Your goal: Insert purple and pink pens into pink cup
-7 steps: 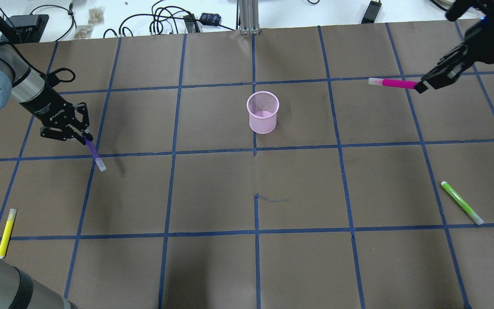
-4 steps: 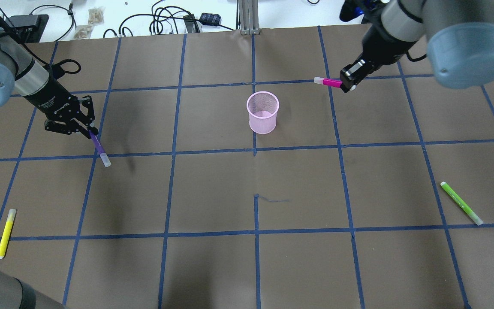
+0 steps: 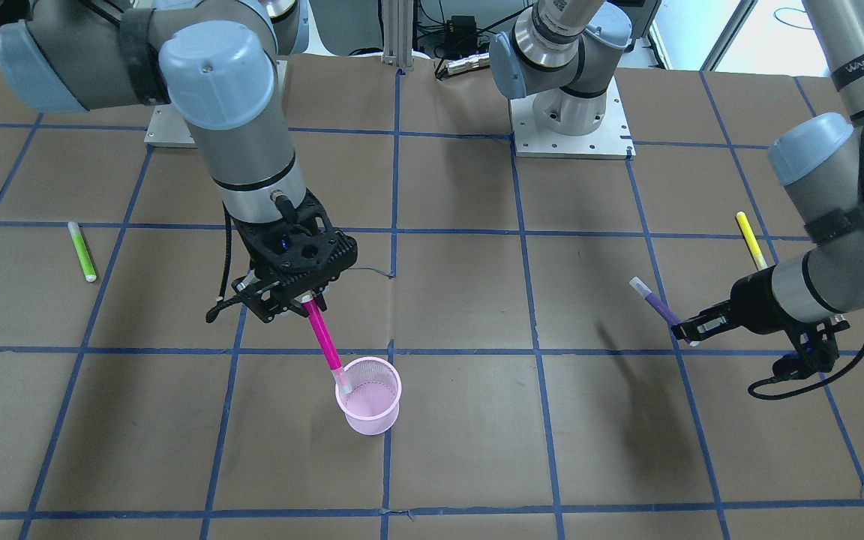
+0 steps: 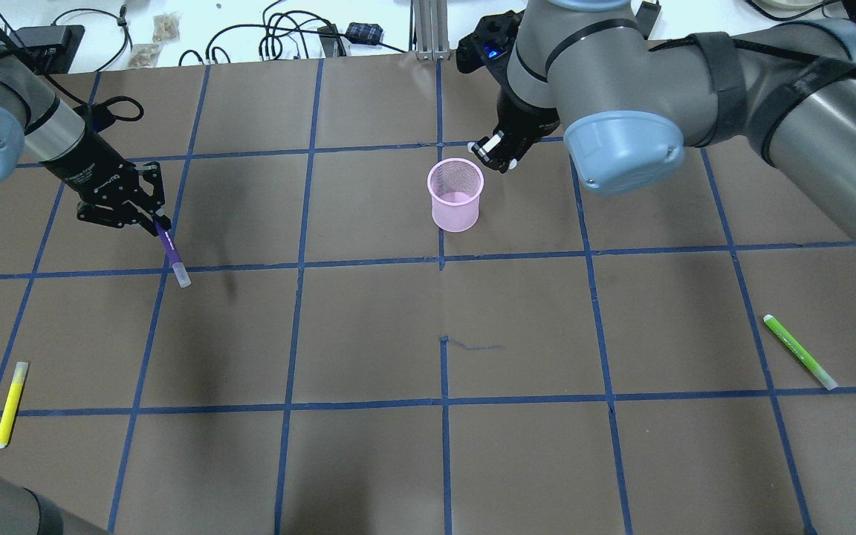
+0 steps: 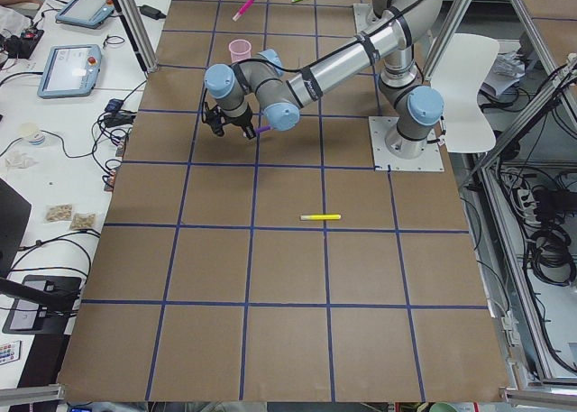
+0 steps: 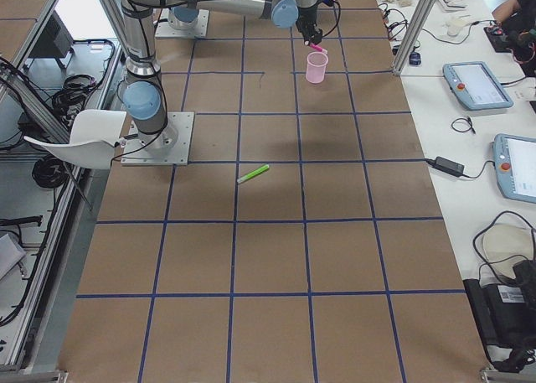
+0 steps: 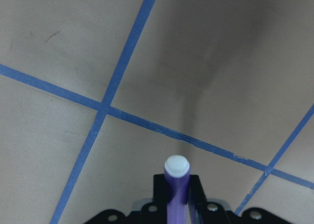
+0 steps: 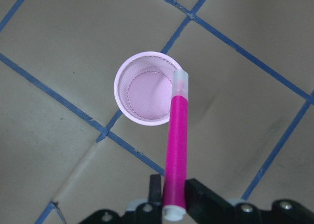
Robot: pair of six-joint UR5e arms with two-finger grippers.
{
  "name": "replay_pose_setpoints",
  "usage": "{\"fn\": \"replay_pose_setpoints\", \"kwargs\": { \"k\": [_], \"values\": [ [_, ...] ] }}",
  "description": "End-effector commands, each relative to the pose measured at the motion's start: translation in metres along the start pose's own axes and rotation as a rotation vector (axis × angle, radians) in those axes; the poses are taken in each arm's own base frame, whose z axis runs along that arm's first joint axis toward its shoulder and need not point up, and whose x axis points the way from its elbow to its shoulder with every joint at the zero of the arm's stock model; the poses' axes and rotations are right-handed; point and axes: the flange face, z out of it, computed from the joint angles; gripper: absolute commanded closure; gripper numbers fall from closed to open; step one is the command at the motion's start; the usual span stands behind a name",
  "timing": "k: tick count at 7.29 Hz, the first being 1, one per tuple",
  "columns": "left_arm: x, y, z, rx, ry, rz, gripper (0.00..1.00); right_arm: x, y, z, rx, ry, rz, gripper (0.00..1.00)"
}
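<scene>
The pink mesh cup (image 4: 455, 208) stands upright mid-table, also seen in the front view (image 3: 372, 421) and the right wrist view (image 8: 120, 82). My right gripper (image 3: 301, 304) is shut on the pink pen (image 3: 323, 337) and holds it steeply, white cap down. The cap is at the cup's rim, as the right wrist view (image 8: 176, 136) shows. My left gripper (image 4: 151, 223) is shut on the purple pen (image 4: 173, 258), held above the table far to the cup's left. The pen's white cap points away from the gripper (image 7: 176, 177).
A yellow pen (image 4: 10, 403) lies near the table's front left. A green pen (image 4: 799, 351) lies at the front right. Cables and boxes lie beyond the table's far edge. The right arm's forearm (image 4: 695, 67) spans the far right of the table.
My right arm has swung left with the pink pen from the far right to the cup, tipping the pen cap-down. My left gripper with the purple pen shifted slightly farther away.
</scene>
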Motion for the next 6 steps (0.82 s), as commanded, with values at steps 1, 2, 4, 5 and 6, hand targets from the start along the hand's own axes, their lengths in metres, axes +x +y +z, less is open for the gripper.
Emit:
{"fn": "replay_pose_setpoints", "kwargs": {
  "k": [1,2,4,5,6],
  "values": [
    [-0.003,-0.001,0.0,-0.001,0.001,0.01,1.0,-0.018,-0.014,0.029,-0.026,0.001,-0.046,0.93],
    [-0.004,0.0,0.0,-0.003,0.0,0.01,1.0,-0.02,-0.014,0.033,-0.038,-0.003,-0.05,0.93],
    [0.005,0.003,-0.003,0.004,0.044,0.021,1.0,-0.019,-0.016,0.046,-0.05,-0.008,-0.045,0.9],
    [0.006,0.004,-0.005,0.007,0.044,0.024,1.0,-0.019,-0.016,0.053,-0.055,-0.011,-0.033,0.6],
    [0.008,0.004,-0.005,0.008,0.062,0.065,1.0,-0.018,-0.017,0.056,-0.058,-0.011,-0.034,0.29]
  ]
}}
